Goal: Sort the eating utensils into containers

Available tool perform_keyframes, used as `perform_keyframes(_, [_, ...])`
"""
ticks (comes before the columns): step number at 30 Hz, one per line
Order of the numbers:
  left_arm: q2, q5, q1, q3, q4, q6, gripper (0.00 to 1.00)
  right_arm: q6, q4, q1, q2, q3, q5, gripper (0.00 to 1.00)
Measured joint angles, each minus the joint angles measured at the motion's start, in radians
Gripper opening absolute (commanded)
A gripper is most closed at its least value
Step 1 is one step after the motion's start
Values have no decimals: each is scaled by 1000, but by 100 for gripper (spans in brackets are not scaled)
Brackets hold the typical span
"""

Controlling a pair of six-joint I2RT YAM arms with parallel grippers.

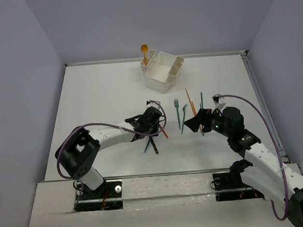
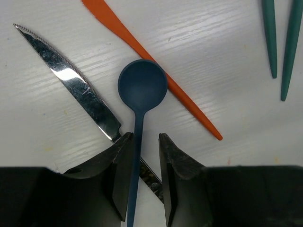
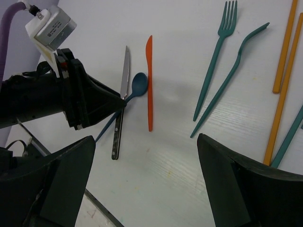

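Note:
A dark blue spoon [image 2: 142,85] lies on the table, crossing a steel knife [image 2: 71,80] and next to an orange knife [image 2: 147,52]. My left gripper [image 2: 145,139] is nearly closed and low over the table. Its jaws straddle the spoon's handle, which touches the left finger only. My right gripper [image 3: 146,139] is wide open and empty above the table, right of these utensils. It sees the left gripper [image 3: 94,101], a teal fork [image 3: 215,56], a curved teal utensil [image 3: 236,71] and orange chopsticks [image 3: 284,71]. The white caddy [image 1: 161,70] stands at the back with an orange spoon [image 1: 144,51] upright in a side compartment.
A teal chopstick [image 3: 291,137] lies beside the orange chopsticks. In the top view the two grippers, left [image 1: 152,129] and right [image 1: 198,121], are close together at mid-table, with the teal fork [image 1: 177,111] between them. Grey walls enclose the table.

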Motion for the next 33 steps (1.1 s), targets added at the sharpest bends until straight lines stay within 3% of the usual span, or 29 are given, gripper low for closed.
perform_keyframes(12, [72,-40,0,15,-18,24,20,0,0,0,0,0,-3,95])
perform_keyframes(18, [96,-44,0,33,-19,36,0,0,0,0,0,0,-3,98])
perform_keyframes(28, [85,-60,0,79,-39,38,0,0,0,0,7,0,-3,99])
perform_keyframes(33, [24,-105,8,191,-63,53,0,0,0,0,3,0,-2,99])
